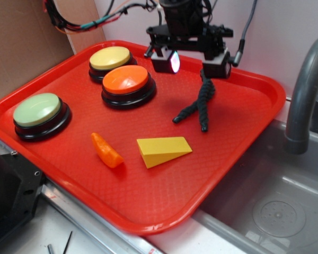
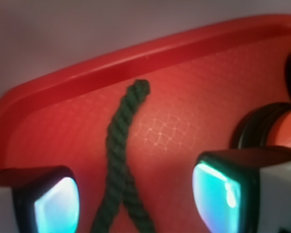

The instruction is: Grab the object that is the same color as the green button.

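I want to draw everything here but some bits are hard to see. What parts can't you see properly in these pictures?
- Green rope: in the exterior view its top end is hidden behind the gripper; in the wrist view the bottom edge cuts off its lower end.
- Orange button: blurred in the wrist view, partly behind a finger pad.
- Yellow button: its front is covered by the orange button in the exterior view.
- Grey faucet: cut off by the right edge.

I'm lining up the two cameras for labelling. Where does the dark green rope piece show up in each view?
Exterior: the rope piece lies on the tray's far right part, just below the gripper.
Wrist: it runs from bottom centre up toward the far rim, between the fingers.
Shared landmark: the red tray rim.
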Available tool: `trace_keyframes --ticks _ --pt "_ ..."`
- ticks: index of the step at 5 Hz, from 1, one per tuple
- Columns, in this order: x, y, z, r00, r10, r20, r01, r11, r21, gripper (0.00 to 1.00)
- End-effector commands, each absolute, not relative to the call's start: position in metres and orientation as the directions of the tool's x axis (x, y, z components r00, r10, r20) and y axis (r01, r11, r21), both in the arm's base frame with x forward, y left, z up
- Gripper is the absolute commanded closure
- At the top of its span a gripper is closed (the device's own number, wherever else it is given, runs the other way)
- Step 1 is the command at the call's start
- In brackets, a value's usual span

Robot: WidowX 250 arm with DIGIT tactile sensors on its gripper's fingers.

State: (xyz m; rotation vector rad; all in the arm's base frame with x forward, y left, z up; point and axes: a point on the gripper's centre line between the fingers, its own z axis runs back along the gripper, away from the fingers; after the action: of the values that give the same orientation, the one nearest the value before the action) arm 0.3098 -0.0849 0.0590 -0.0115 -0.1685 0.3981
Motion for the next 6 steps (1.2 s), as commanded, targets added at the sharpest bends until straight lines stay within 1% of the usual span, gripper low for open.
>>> trace_keyframes --ticks 1,3,4,5,6 --pt "0.335 -0.084 0.054 0.870 0.469 0.153 -0.447 0.880 -0.159 0.00" --pt "0.352 -0.085 0.047 0.870 0.467 0.159 -0.441 0.880 -0.175 0.00" --pt "0.356 -0.083 0.047 0.877 0.451 0.164 -0.426 0.890 -0.165 0.00" --pt "0.357 -0.081 0.046 0.879 0.449 0.161 -0.426 0.891 -0.157 1.00" --pt "0.353 -0.082 0.047 0.879 0.450 0.158 -0.427 0.890 -0.157 1.00"
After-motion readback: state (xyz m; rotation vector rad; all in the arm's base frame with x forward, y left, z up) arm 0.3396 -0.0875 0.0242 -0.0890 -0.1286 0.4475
